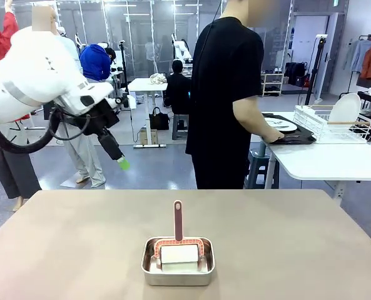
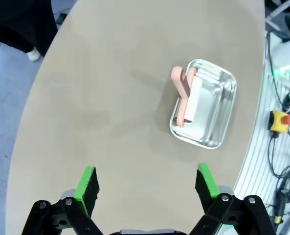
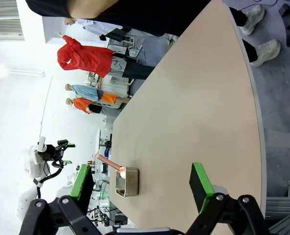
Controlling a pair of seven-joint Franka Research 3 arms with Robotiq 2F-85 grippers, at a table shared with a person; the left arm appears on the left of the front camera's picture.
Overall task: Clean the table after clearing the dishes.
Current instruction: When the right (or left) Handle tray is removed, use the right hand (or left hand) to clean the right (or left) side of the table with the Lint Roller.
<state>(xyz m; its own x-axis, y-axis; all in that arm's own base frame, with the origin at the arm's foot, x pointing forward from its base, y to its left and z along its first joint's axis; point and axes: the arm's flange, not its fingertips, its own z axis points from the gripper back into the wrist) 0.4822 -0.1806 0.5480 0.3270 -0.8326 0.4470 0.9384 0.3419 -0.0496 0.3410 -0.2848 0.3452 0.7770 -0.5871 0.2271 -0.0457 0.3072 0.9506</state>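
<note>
Hovering high at far left, left gripper [image 2: 147, 183] gapes wide, empty; right gripper [image 3: 142, 182] equally wide, empty. Dishes [image 1: 280, 125] on far-right side table [image 1: 323, 164] under person's hand [image 1: 274, 136]. Table [image 1: 298, 237] holds pan [image 1: 177, 267] near centre, brush handle [image 1: 177, 220] running near-to-far, right of left gripper, which looks farther

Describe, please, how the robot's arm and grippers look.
The left arm has a rounded white shell with a black cable looping beneath it. The left gripper and right gripper are black linkages tipped with green pads.
</note>
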